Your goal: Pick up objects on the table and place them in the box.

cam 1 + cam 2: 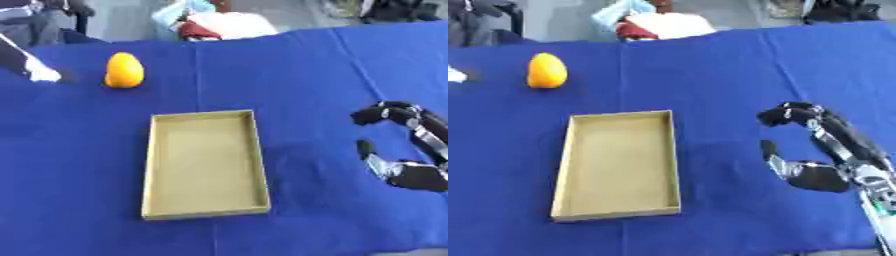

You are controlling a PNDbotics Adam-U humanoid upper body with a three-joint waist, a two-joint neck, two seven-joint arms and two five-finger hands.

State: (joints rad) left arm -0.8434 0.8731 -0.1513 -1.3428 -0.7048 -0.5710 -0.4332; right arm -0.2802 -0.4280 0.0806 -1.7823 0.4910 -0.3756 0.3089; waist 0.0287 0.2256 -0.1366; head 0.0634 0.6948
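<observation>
1. The box (206,165) is a shallow, open-topped rectangular tray of tan cardboard. It lies flat near the middle of the table, long side running away from the robot. Its interior holds nothing.

2. The orange object (124,70) is an egg-shaped, orange-yellow item, possibly a fruit. It stands upright on the cloth beyond the far left corner of the box, well apart from it.

3. The left hand hangs above the left edge of the table, left of the orange object and apart from it. In the right eye view only a sliver of it shows at the frame edge.

4. The right hand (826,155) enters from the lower right and sits to the right of the box, apart from it. Fingers (787,114) and thumb (770,150) are curved into an open C shape with a clear gap between them. Nothing lies within the gap. The hand touches neither the box nor the orange object. It hangs above the cloth.

5. The left hand shows in both views.

6. The blue tablecloth (332,75) covers the whole work surface, with faint fold lines running across it.

7. Beyond the far edge of the table lies a heap of white, red and light blue cloth (654,22).
</observation>
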